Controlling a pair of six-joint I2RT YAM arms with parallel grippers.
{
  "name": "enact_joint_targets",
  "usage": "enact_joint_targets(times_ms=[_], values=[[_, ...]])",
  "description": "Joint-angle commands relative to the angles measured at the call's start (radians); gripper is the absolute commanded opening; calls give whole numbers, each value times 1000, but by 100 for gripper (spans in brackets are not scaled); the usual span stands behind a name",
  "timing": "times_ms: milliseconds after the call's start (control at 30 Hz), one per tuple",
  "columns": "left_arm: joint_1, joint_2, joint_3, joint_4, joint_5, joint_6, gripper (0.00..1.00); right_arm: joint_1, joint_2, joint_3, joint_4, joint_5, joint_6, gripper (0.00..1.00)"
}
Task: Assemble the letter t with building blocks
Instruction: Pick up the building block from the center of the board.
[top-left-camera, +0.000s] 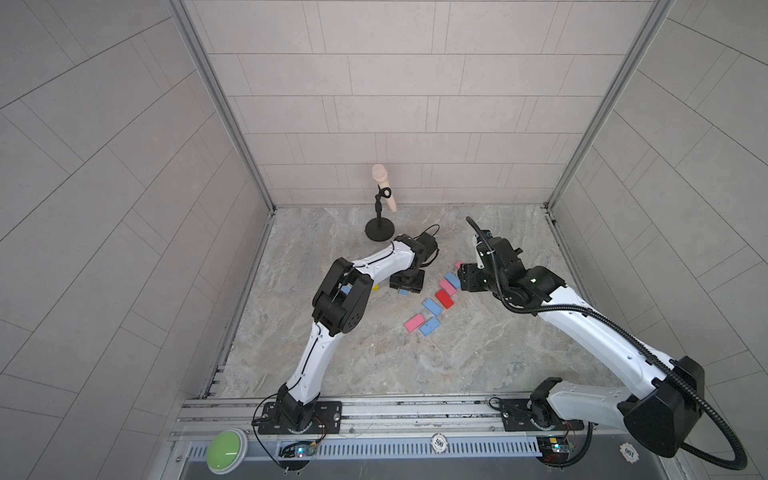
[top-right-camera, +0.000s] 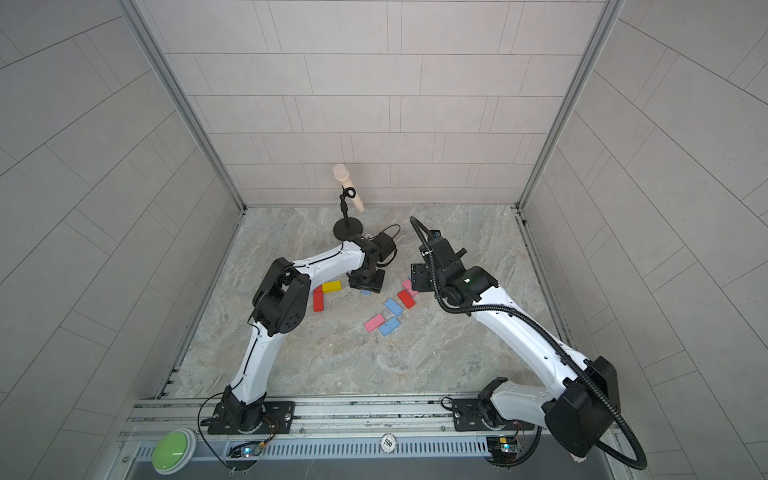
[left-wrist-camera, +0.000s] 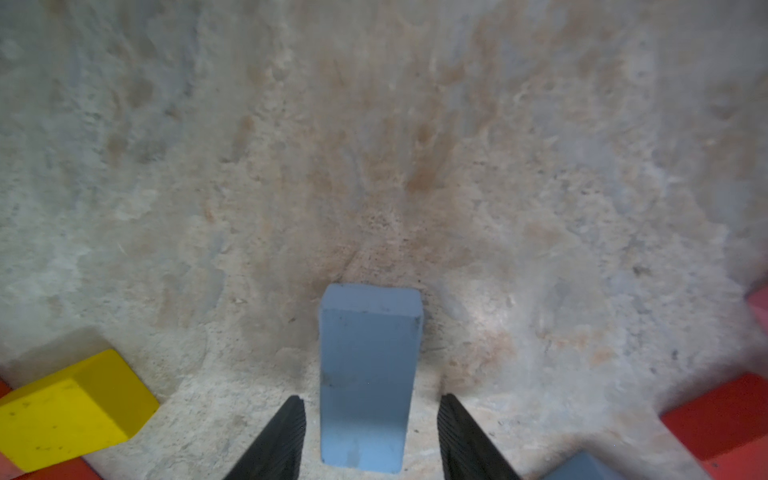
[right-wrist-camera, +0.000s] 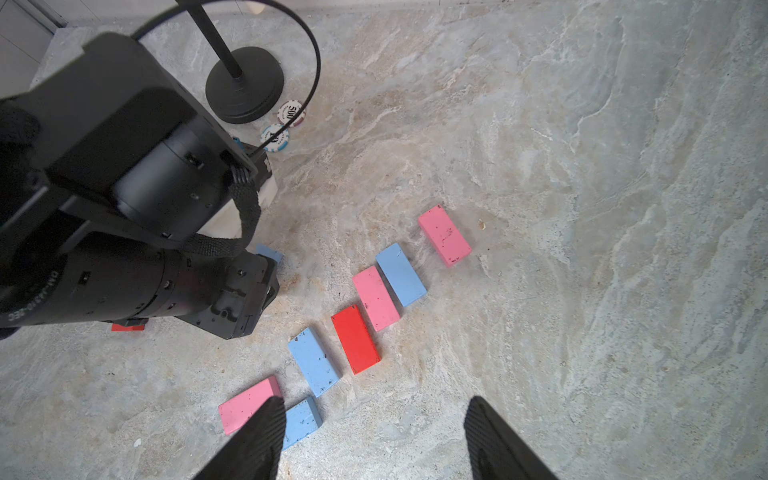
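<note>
A light blue block lies flat between my left gripper's fingers, with a gap on each side, so the gripper is open around it. In a top view that gripper points down at the table. A yellow block and a red block lie to its left. A diagonal row of pink, blue and red blocks runs from a pink block past a red block to a pink block. My right gripper hovers open over bare table by this row, holding nothing.
A microphone on a black stand is at the back of the marble table. Two poker chips lie beside its base. A green button and another chip sit on the front rail. Tiled walls enclose three sides.
</note>
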Motion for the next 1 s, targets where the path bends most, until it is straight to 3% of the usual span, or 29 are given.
enact_joint_targets(times_ms=[0, 600, 967], values=[[7, 13, 27, -18, 6, -5, 54, -5, -18, -1, -13, 8, 11, 72], [23, 41, 63, -21, 19, -3, 41, -6, -25, -4, -23, 11, 9, 71], [24, -60, 11, 13, 22, -38, 27, -5, -27, -10, -16, 13, 16, 72]])
